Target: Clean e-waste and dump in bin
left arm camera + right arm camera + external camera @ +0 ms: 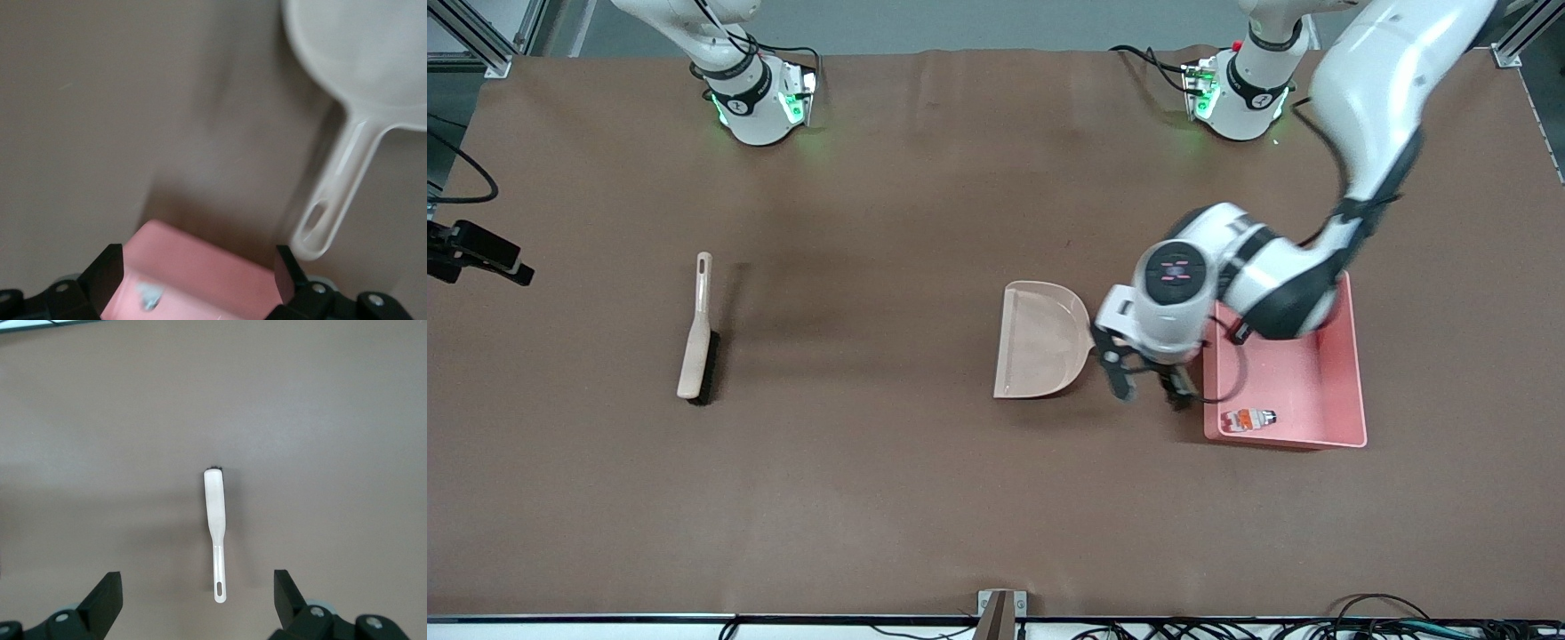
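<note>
The pink bin [1325,382] stands toward the left arm's end of the table. The e-waste lies in its corner nearest the front camera: a white part with orange marks [1245,419] and a small dark piece [1268,415] at its end. The white part also shows in the left wrist view [148,297], in the bin [200,267]. My left gripper [1149,391] is open and empty, low over the table between the beige dustpan [1040,342] and the bin. In the left wrist view my left gripper [197,277] has its fingers spread over the bin's edge. My right gripper [197,587] is open and empty, high over the brush [215,513].
The dustpan [373,53] lies flat beside the bin, its handle [333,200] pointing toward the left gripper. The beige brush [696,333] with dark bristles lies toward the right arm's end of the table. In the front view my right gripper sticks in at that end's edge.
</note>
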You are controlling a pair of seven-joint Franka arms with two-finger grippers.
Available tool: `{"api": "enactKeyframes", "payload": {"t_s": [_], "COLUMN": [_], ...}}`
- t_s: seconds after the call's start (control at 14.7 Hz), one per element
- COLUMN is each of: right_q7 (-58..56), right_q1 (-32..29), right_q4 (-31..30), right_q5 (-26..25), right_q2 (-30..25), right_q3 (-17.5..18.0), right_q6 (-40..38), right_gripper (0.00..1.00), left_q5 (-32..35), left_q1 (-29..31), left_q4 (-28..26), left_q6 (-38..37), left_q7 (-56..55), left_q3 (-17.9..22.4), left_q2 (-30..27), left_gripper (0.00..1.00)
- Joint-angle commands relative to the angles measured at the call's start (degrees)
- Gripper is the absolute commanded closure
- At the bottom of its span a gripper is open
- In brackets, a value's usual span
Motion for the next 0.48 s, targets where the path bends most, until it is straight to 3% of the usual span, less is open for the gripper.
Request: {"api": "enactKeyframes", "payload": {"t_s": [0.0,0.2,0.41], "right_q7": [1.0,0.4,0.4], "right_q1": [-0.8,-0.9,-0.8], "right_q4": [0.3,2.8,3.8], "right_q5": [-1.1,-1.0,-1.0], "right_q2": [-0.7,-0.3,-0.2], "right_q3": [1.0,0.9,0.9], "right_q6": [-0.7,-4.6,-5.5], "right_gripper": [0.00,0.00,0.00], "left_q5": [-2.0,-5.3,-10.1], "left_q1": [5.0,8.8,10.8], "left_q4": [4.1,9.1,11.2], "left_q6": [-3.2,-9.1,-14.6], "left_q7": [-5.1,-6.5,-15.2], "left_q3": [-0.3,-0.6,-0.4], "left_q2": [-3.4,-6.0,-10.5], "left_gripper": [0.00,0.00,0.00]}}
